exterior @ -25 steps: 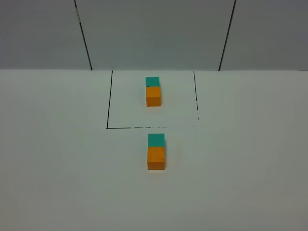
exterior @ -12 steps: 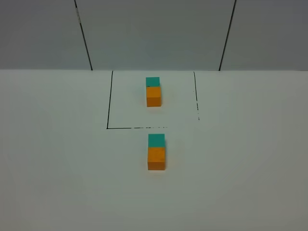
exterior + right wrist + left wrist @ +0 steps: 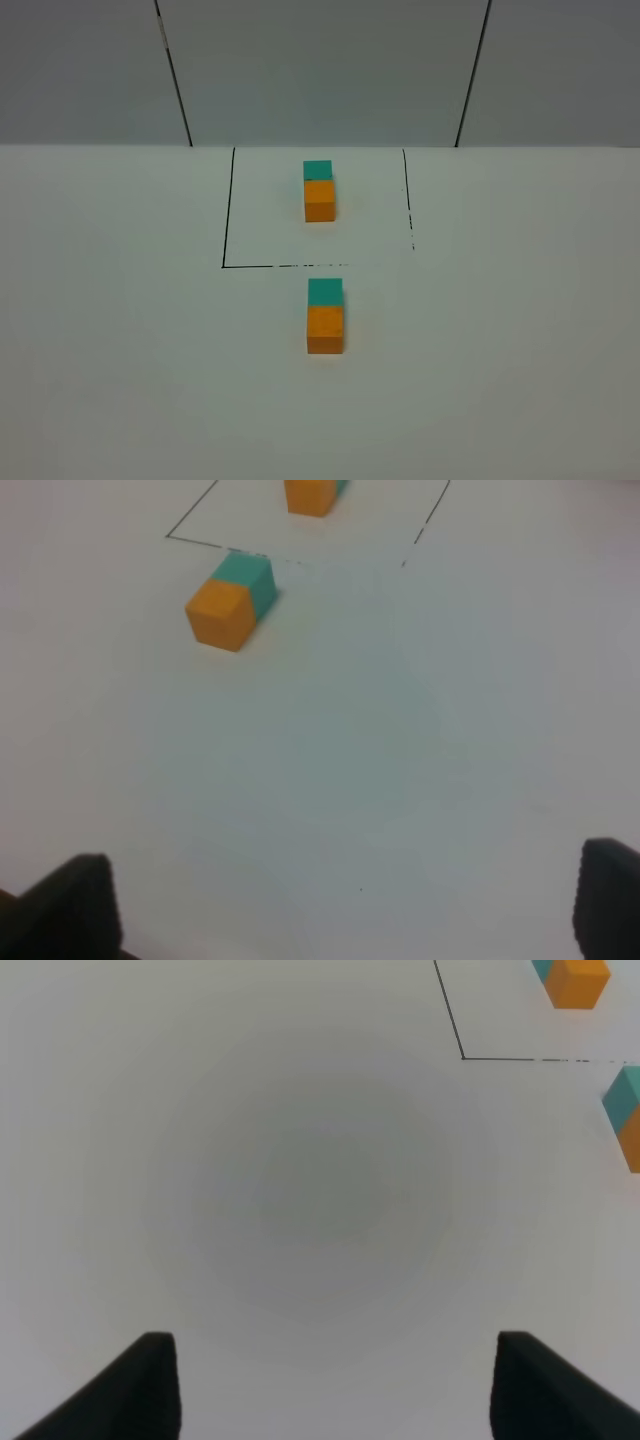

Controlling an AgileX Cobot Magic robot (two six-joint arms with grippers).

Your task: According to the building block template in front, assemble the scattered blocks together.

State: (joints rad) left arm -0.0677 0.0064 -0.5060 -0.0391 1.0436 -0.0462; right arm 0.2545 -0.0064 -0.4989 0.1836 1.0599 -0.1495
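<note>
White tabletop [image 3: 120,360] fills the high view, with a grey panelled wall [image 3: 320,70] behind it at twelve o'clock. On the table a thin black drawn outline [image 3: 224,210] frames the building block template [image 3: 319,190]: a teal cube at the far side touching an orange cube nearer the camera, sitting toward twelve o'clock of the table's middle. Just outside the outline's near line, at six o'clock from the template, lie the scattered blocks, now side by side: the teal block [image 3: 325,291] touching the orange block [image 3: 325,329], teal toward twelve, orange toward six, in the same order as the template.

Neither arm shows in the high view. The left gripper [image 3: 335,1385] hangs over bare table with its two dark fingertips [image 3: 150,1385] apart and nothing between them; the blocks sit well away from it. The right gripper [image 3: 345,900] likewise has its jaws spread wide and empty, fingertips [image 3: 75,905] at the frame's edges, well apart from the blocks.
</note>
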